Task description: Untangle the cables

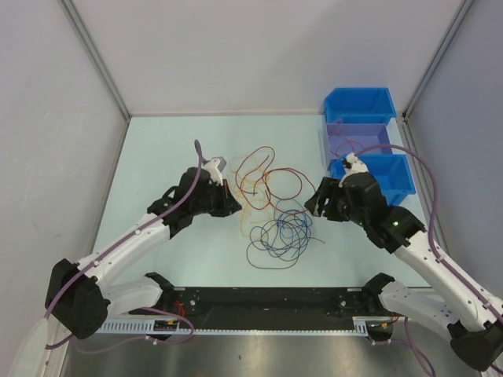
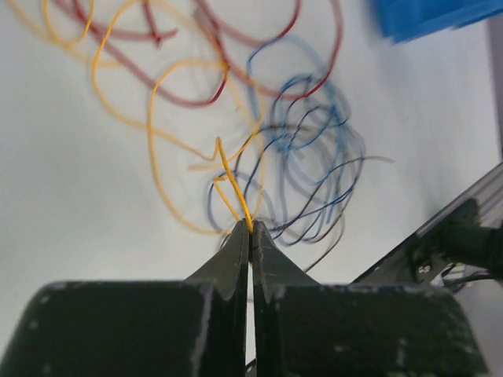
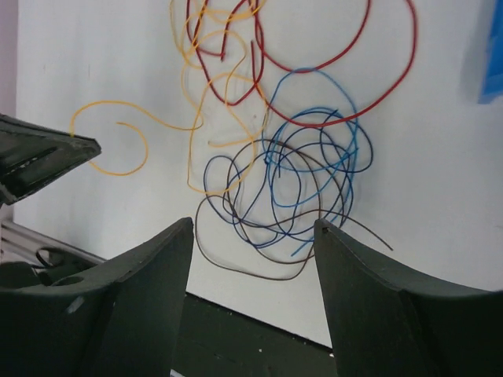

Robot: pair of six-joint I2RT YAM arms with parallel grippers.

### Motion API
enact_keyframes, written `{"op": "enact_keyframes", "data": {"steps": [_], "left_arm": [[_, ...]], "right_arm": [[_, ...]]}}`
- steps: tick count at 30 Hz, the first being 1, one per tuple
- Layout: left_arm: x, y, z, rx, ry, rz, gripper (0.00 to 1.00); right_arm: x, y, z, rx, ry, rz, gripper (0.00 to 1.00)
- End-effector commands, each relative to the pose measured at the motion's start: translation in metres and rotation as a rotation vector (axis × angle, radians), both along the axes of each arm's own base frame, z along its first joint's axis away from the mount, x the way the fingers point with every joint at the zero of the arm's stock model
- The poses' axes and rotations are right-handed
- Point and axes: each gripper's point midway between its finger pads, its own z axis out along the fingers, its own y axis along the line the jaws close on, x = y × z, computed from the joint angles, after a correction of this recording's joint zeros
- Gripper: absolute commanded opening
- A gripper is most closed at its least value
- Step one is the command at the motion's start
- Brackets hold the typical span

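Observation:
The cables lie in a loose tangle at the table's middle: dark red loops (image 1: 267, 166) at the back, orange (image 1: 248, 193) on the left, blue and black coils (image 1: 283, 234) in front. My left gripper (image 1: 234, 206) sits at the tangle's left edge and is shut on the orange cable (image 2: 228, 169), pinched at the tips (image 2: 250, 228), with red (image 2: 259, 82) and blue (image 2: 314, 126) loops beyond. My right gripper (image 1: 314, 206) is open and empty at the tangle's right edge, its jaws (image 3: 253, 222) wide apart above the black (image 3: 259, 271) and blue (image 3: 330, 149) coils.
Three bins stand in a row at the back right: blue (image 1: 369, 102), purple-blue (image 1: 363, 137) and blue (image 1: 387, 179), close behind the right arm. A black rail (image 1: 267, 302) runs along the near edge. Grey walls close in both sides.

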Motion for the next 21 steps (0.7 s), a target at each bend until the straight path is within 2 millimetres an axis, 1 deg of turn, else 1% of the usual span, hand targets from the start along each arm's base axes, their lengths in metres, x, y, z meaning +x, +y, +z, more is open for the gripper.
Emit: {"op": "enact_keyframes", "data": {"steps": [1,2,3,4,5,6,7,8,9,10,11,12,14,15,17,18,19,20,21], "left_arm": [[-0.005,0.018,-0.025,0.038,0.036,0.080,0.00],[-0.003,0.023,-0.031,0.053,0.046,0.099,0.01],[-0.002,0.028,-0.039,0.066,0.069,0.115,0.00],[-0.003,0.031,-0.045,0.076,0.089,0.123,0.00],[-0.002,0.037,-0.051,0.090,0.106,0.148,0.00],[-0.001,0.044,-0.060,0.100,0.134,0.170,0.00],[-0.002,0.046,-0.066,0.102,0.149,0.173,0.00],[-0.003,0.047,-0.070,0.099,0.160,0.169,0.00],[-0.005,0.051,-0.078,0.100,0.178,0.172,0.00],[-0.008,0.051,-0.083,0.100,0.193,0.165,0.00],[-0.011,0.051,-0.088,0.094,0.203,0.157,0.00],[-0.013,0.050,-0.092,0.092,0.214,0.153,0.00],[-0.020,0.050,-0.104,0.088,0.253,0.152,0.00],[-0.023,0.049,-0.107,0.079,0.264,0.146,0.00],[-0.028,0.047,-0.115,0.069,0.281,0.136,0.00],[-0.029,0.047,-0.118,0.069,0.288,0.135,0.00],[-0.030,0.048,-0.121,0.077,0.295,0.132,0.00],[-0.030,0.048,-0.123,0.083,0.297,0.133,0.00],[-0.029,0.049,-0.124,0.088,0.299,0.133,0.00]], "right_arm": [[-0.004,0.045,-0.014,-0.049,-0.012,0.106,0.66],[-0.003,0.049,-0.018,-0.067,-0.017,0.102,0.66],[-0.009,0.062,-0.024,-0.075,-0.008,0.132,0.66],[-0.008,0.069,-0.026,-0.070,-0.009,0.140,0.66],[-0.006,0.076,-0.037,-0.090,0.016,0.145,0.65],[-0.005,0.081,-0.041,-0.090,0.025,0.146,0.65],[-0.003,0.088,-0.042,-0.083,0.025,0.150,0.65],[0.001,0.092,-0.054,-0.106,0.048,0.146,0.65],[0.003,0.095,-0.057,-0.109,0.054,0.146,0.65],[0.008,0.100,-0.057,-0.108,0.056,0.140,0.65],[0.013,0.103,-0.067,-0.132,0.075,0.134,0.65],[0.016,0.107,-0.072,-0.139,0.085,0.135,0.65],[0.024,0.119,-0.069,-0.132,0.073,0.152,0.66],[0.028,0.124,-0.081,-0.156,0.095,0.160,0.67],[0.037,0.134,-0.083,-0.163,0.087,0.176,0.68],[0.041,0.139,-0.092,-0.180,0.097,0.184,0.68],[0.043,0.143,-0.096,-0.189,0.103,0.193,0.70],[0.049,0.147,-0.094,-0.191,0.093,0.197,0.71],[0.052,0.149,-0.106,-0.210,0.112,0.203,0.72]]}}
